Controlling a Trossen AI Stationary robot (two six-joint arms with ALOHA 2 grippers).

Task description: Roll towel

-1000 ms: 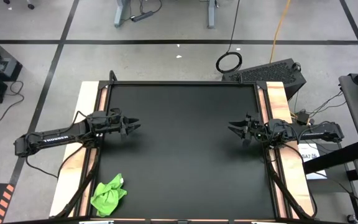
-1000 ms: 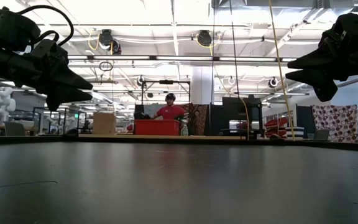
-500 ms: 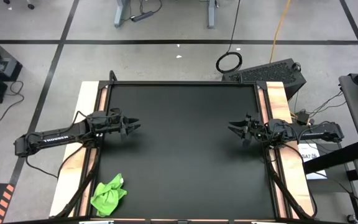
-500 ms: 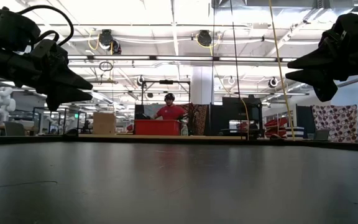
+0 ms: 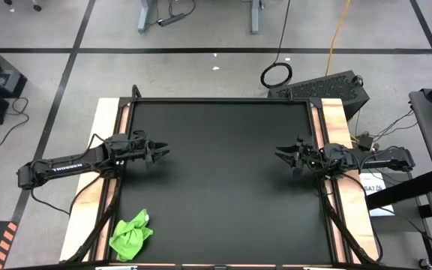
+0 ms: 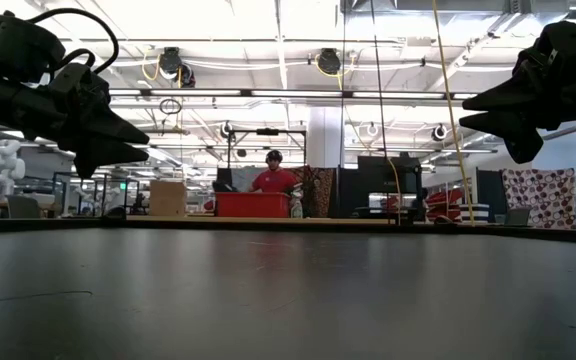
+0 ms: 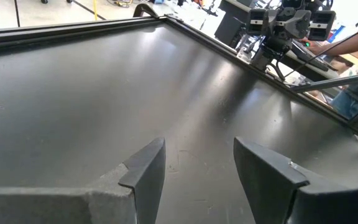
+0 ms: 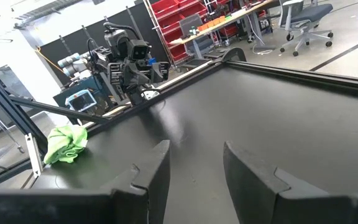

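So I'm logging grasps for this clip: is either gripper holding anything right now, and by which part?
Nothing is held. The left gripper and right gripper both hover open and empty, and the towel lies crumpled, untouched, at the table's near left corner.

Grey taped floor (image 5: 216,30), bright ceiling lights (image 6: 278,20)

A robotics laboratory or test hall, probably within a large open-plan industrial building. The low view shows a high ceiling with strip lighting (image 6: 268,20), hanging cables (image 6: 373,90) and partitioned bays at centre frame, where a person (image 6: 274,177) stands behind a red bin (image 6: 253,204). The high view shows a black-topped table (image 5: 220,120) on a grey concrete floor (image 5: 201,71) marked with dark tape lines. At the upper right of the right wrist view stand red shelving (image 8: 185,28) and office chairs (image 8: 306,22).
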